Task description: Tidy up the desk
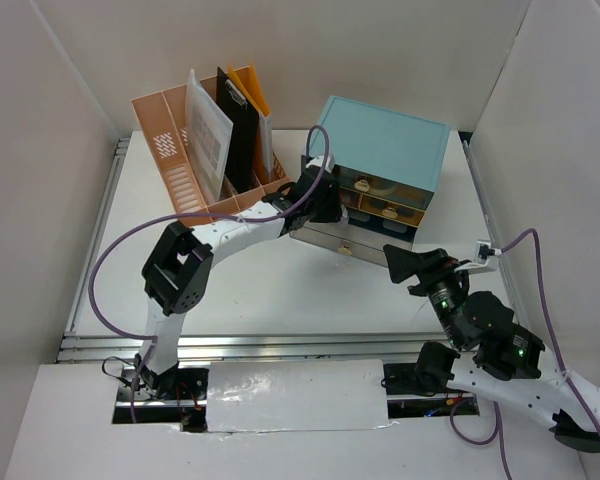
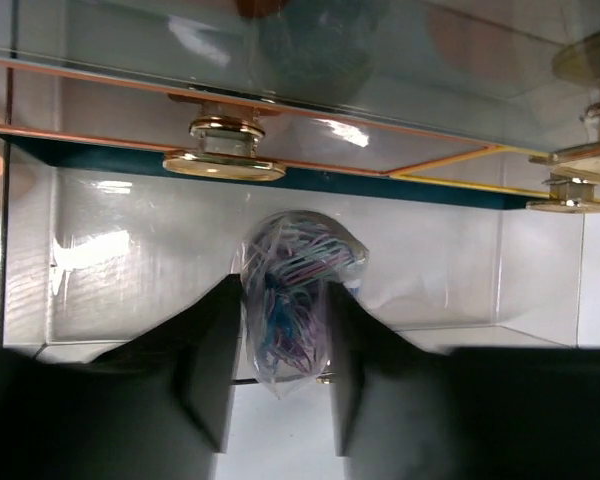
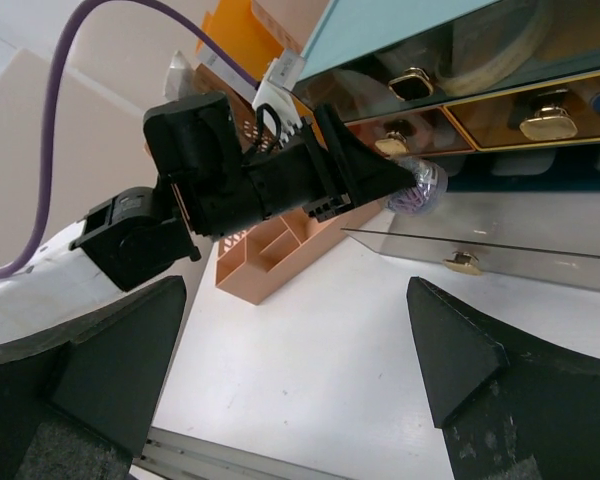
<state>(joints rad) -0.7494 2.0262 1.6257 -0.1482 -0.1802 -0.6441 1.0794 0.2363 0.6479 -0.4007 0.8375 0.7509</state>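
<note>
The desk (image 1: pixel 280 300) is a white top with aluminium rails. My left gripper (image 1: pixel 315 200) reaches to the teal drawer cabinet (image 1: pixel 385 140) and is opening around a small clear bag of coloured clips (image 2: pixel 292 290). The bag is between both fingers, over the pulled-out clear bottom drawer (image 2: pixel 130 270). In the right wrist view the bag (image 3: pixel 427 188) shows at the tip of the left gripper (image 3: pixel 412 180), just above the drawer's front (image 3: pixel 500 245). My right gripper (image 1: pixel 400 262) stands open above bare desk to the right of the drawer, with nothing between its fingers (image 3: pixel 110 350).
A pink slotted file organizer (image 1: pixel 180 170) at the back left holds a black clipboard (image 1: pixel 238 125), a white sheet and an orange folder. The cabinet's upper drawers with gold knobs (image 2: pixel 223 150) are shut. White panel walls enclose the desk.
</note>
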